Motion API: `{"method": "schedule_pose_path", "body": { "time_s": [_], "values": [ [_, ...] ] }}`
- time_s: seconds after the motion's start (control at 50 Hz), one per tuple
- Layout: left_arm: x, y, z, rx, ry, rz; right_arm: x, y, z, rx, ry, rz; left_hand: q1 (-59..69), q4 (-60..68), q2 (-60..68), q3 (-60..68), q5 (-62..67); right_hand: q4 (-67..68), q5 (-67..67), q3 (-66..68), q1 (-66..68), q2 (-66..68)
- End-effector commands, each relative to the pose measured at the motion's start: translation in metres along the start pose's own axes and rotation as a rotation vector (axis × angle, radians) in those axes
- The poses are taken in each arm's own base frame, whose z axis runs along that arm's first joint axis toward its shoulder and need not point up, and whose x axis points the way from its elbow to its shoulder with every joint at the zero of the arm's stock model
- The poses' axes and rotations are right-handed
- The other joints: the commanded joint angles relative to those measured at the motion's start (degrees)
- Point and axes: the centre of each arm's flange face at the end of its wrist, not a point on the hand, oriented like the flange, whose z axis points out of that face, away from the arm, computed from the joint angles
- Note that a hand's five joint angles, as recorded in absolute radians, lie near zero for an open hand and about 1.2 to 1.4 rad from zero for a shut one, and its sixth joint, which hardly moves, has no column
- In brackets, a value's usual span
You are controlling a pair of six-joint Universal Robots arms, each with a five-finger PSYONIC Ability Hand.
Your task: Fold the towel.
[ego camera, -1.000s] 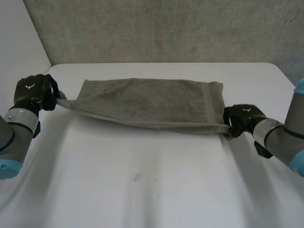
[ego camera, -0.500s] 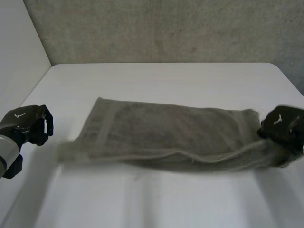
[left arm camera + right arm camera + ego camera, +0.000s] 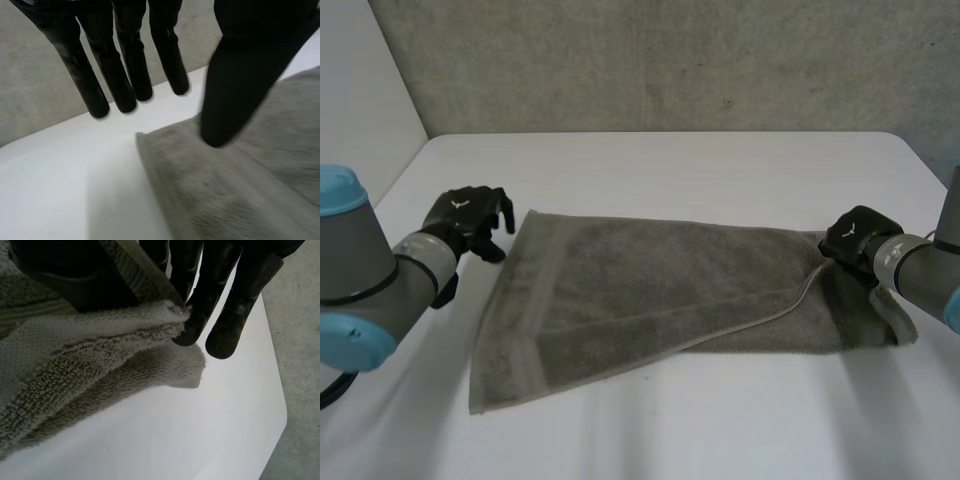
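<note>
Left hand (image 3: 468, 214) fingers: straight, nothing gripped, beside far left corner of towel (image 3: 650, 290).
Right hand (image 3: 855, 237) fingers: towel's right edge pinched against thumb.
Towel: laid partly doubled on table (image 3: 670, 160).

Table (image 3: 670, 160) lies open around the towel (image 3: 650, 300), wall (image 3: 670, 60) behind.

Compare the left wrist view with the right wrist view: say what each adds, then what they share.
Left wrist view: the left hand open, fingers straight above the table by a towel corner, holding nothing. Right wrist view: the right hand pinching a towel edge between thumb and fingers, raised over a lower layer. Both: grey towel on white table.
</note>
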Motion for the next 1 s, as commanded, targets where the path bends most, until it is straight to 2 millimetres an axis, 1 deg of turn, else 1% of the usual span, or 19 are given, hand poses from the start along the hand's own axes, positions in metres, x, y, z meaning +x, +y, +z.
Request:
{"method": "schedule_pose_path", "body": {
  "time_s": [0.02,0.04,0.06,0.08,0.12,0.14,0.18,0.24,0.28,0.32,0.42,0.52,0.58,0.6,0.62,0.64,0.66,0.94,1.0],
  "values": [
    [0.022,0.008,-0.064,-0.042,0.092,0.023,-0.001,-0.001,-0.011,0.021,0.027,0.069,-11.5,-12.3,-11.4,-12.3,-12.1,3.1,2.6,3.3,3.7,3.1],
    [0.022,0.008,-0.064,-0.042,0.092,0.023,-0.002,-0.001,-0.013,0.031,0.037,0.079,-11.5,-12.3,-11.4,-12.3,-12.1,3.1,2.6,3.3,3.7,3.1],
    [0.025,0.008,-0.078,-0.036,0.107,0.039,-0.002,-0.001,-0.013,0.031,0.037,0.079,-11.2,-12.0,-11.0,-12.0,-11.8,3.1,2.6,3.3,3.7,3.1],
    [0.026,0.008,-0.078,-0.036,0.107,0.039,-0.003,-0.001,-0.014,0.039,0.048,0.086,-11.2,-12.0,-11.0,-12.0,-11.7,3.1,2.6,3.3,3.7,3.1],
    [0.031,0.01,-0.103,-0.022,0.128,0.087,-0.003,-0.001,-0.016,0.046,0.058,0.085,-9.7,-10.4,-9.5,-10.5,-10.2,3.1,2.6,3.3,3.7,3.1],
    [0.031,0.01,-0.103,-0.022,0.128,0.088,-0.004,-0.001,-0.016,0.051,0.064,0.084,-9.7,-10.4,-9.5,-10.5,-10.2,3.1,2.6,3.3,3.7,3.1],
    [0.037,0.014,-0.123,-0.016,0.145,0.146,-0.005,-0.001,-0.017,0.056,0.07,0.082,-5.3,-6.1,-5.2,-6.1,-5.9,3.1,2.6,3.3,3.7,3.1],
    [0.039,0.017,-0.131,-0.02,0.148,0.17,-0.005,-0.001,-0.017,0.062,0.08,0.081,-3.6,-4.4,-3.5,-4.4,-4.2,3.1,2.6,3.3,3.7,3.1],
    [0.042,0.029,-0.142,-0.048,0.155,0.207,-0.006,-0.002,-0.017,0.064,0.081,0.08,-1.4,-2.2,-1.3,-2.2,-2.0,3.1,2.6,3.3,3.7,3.1],
    [0.041,0.035,-0.145,-0.066,0.153,0.222,-0.006,-0.002,-0.017,0.064,0.079,0.08,0.1,-0.7,0.2,-0.7,-0.5,3.1,2.6,3.3,3.7,3.1],
    [0.033,0.048,-0.145,-0.117,0.125,0.252,-0.009,0.0,-0.016,0.058,0.072,0.082,14.9,14.1,15.0,14.0,14.3,3.1,2.6,3.3,3.7,3.1],
    [0.028,0.065,-0.142,-0.197,0.123,0.25,-0.012,0.001,-0.016,0.056,0.068,0.083,16.4,15.6,16.6,15.6,15.8,3.1,2.6,3.3,3.7,3.1],
    [0.029,0.069,-0.142,-0.216,0.131,0.245,-0.013,0.002,-0.015,0.055,0.065,0.083,13.6,12.8,13.7,12.8,13.0,3.1,2.6,3.3,3.7,3.1],
    [0.029,0.072,-0.141,-0.228,0.133,0.241,-0.014,0.003,-0.015,0.054,0.064,0.082,7.6,6.8,7.7,6.7,7.0,3.1,2.6,3.3,3.7,3.1],
    [0.029,0.072,-0.141,-0.228,0.133,0.241,-0.014,0.003,-0.015,0.054,0.064,0.082,7.5,6.7,7.6,6.7,6.9,3.1,2.6,3.3,3.7,3.1],
    [0.029,0.074,-0.14,-0.236,0.134,0.239,-0.014,0.003,-0.015,0.053,0.063,0.083,-0.8,-1.6,-0.7,-1.6,-1.4,3.1,2.6,3.3,3.7,3.1],
    [0.028,0.075,-0.139,-0.243,0.136,0.237,-0.014,0.003,-0.015,0.053,0.063,0.083,-3.7,-4.5,-3.6,-4.6,-4.3,3.1,2.6,3.3,3.7,3.1],
    [0.024,0.083,-0.12,-0.207,0.121,0.252,-0.019,0.004,-0.015,0.051,0.053,0.075,-3.4,-4.2,-3.3,-4.3,-4.0,3.1,2.6,3.3,3.7,3.1],
    [0.023,0.085,-0.115,-0.209,0.121,0.252,-0.019,0.004,-0.015,0.052,0.055,0.075,-0.1,-0.9,0.1,-0.9,-0.6,3.1,2.6,3.3,3.7,3.1]
  ]
}}
